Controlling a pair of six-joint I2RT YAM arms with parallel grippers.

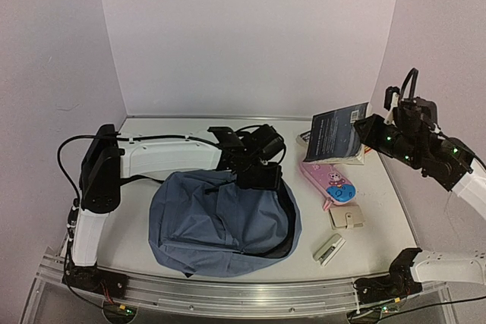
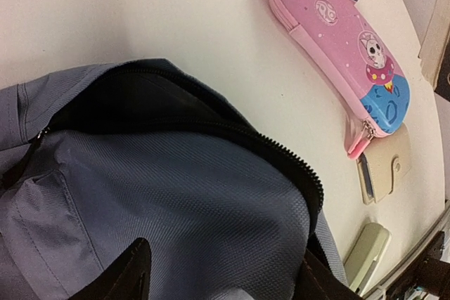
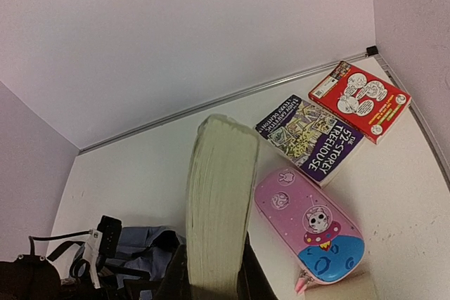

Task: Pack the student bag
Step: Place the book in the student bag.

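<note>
Student bag: the student bag (image 1: 216, 221) lies slumped on the white table (image 1: 395, 210), left of centre, its far edge pointing towards the back wall.
Bag opening: in the left wrist view the black zipper along the upper edge stands parted, and dark lining shows in the gap.
Left gripper: the left gripper (image 1: 258, 172) hangs over the bag's far right corner, just short of the opening. Its two black fingers (image 2: 126, 275) stand apart, with a swell of blue fabric between them. Whether the tips press on the cloth cannot be told.
Right gripper: the right gripper (image 1: 376, 133) is raised over the right side of the table, well apart from the bag. It is clamped on a thick paperback book (image 1: 339, 133), which it holds upright by the right side edge, the pale page block facing the wrist camera.
Bag relative to the right gripper: down and to the left, across the table, with the pink pencil case (image 1: 334, 185) between them.
Beneath the held book: a purple book (image 3: 313, 138) and a red book (image 3: 358, 100) lie flat near the back right corner, the purple one just beside the pencil case.
Near edge, right: a small beige case (image 1: 345, 219) lies just beside the zip end of the pencil case, and a small pale object (image 1: 329, 250) lies nearer the front rail.
</note>
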